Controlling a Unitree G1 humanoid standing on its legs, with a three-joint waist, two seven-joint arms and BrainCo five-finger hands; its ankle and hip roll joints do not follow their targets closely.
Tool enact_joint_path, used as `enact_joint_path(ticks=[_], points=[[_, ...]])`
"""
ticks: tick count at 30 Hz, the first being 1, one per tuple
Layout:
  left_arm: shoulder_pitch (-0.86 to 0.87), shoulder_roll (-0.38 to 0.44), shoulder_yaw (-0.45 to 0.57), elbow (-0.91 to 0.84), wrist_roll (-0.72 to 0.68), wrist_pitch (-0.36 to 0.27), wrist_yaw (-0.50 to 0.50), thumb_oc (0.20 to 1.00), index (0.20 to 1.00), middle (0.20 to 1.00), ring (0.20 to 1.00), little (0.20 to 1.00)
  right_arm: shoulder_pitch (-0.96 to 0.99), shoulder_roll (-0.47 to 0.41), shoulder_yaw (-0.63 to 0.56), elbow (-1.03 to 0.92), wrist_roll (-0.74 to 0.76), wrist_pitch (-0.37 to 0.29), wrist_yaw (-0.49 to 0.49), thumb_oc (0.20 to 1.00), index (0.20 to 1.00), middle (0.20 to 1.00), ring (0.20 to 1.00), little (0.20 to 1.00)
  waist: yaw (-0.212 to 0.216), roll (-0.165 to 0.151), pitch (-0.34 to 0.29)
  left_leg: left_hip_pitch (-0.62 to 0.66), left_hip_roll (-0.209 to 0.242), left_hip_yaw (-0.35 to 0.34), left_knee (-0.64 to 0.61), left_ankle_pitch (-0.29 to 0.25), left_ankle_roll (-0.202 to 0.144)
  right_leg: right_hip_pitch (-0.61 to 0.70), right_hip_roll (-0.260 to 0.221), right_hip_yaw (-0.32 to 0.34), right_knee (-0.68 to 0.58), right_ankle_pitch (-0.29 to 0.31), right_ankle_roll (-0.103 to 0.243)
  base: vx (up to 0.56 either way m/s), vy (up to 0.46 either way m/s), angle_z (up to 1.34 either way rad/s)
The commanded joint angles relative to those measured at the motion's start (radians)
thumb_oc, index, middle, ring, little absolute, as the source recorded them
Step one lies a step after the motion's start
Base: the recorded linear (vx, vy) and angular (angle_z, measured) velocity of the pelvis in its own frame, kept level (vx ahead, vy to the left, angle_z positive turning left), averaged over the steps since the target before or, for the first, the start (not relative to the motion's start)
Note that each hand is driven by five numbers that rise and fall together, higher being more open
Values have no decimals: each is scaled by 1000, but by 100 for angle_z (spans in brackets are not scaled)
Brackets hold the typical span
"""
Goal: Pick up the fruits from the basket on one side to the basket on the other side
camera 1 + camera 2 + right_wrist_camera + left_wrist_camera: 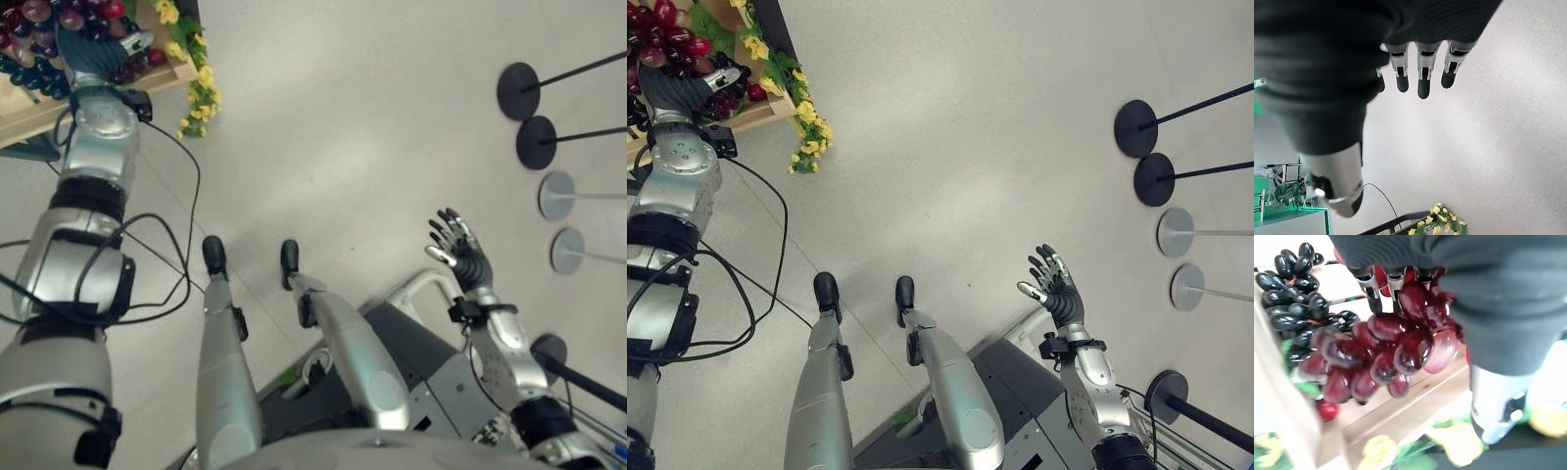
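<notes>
Wooden crate [29, 110] sits at the robot's far left, the biggest thing in play, edged with yellow flowers [201, 93]; inside it lie a bunch of red grapes [1381, 352] and, beside that, a bunch of black grapes [1295, 298]; the left hand [98, 59] is reached into the crate and rests on the red bunch, fingers [1371, 289] pushed down among the berries, though they have not closed round anything; the right hand [1053, 284] hangs over bare floor well apart from the crate, fingers spread and holding nothing. By my reading the red bunch is light but loose and glossy, so single berries would slip or pull free; the surest hold is probably high up near the stem, with the cluster left to dangle below rather than squeezed.
</notes>
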Motion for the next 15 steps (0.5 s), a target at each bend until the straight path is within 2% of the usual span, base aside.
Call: enact_joint_path(ticks=[1,6,15], points=[[-154,17,27,39,-70,-7,-86,1000,1000,1000,1000,1000,43,-41,-81,-54,35,-3,7,1000,1000,1000,1000,1000,14,2,-24,25,27,-16,111,-93,-11,31,-28,17,6,-7,89,-3,-9,3],[-230,16,7,103,-162,10,-144,1000,1000,1000,1000,1000,35,-33,-80,-51,52,12,9,1000,1000,1000,1000,1000,14,2,-20,32,25,-19,107,-92,-12,35,-27,15,6,-8,89,0,-1,1],[-246,40,7,183,-168,37,-175,1000,1000,1000,1000,1000,29,-37,-70,-39,72,19,17,1000,1000,1000,1000,1000,18,-5,-15,36,26,-19,105,-90,-14,36,-27,15,10,-8,89,0,0,0]])
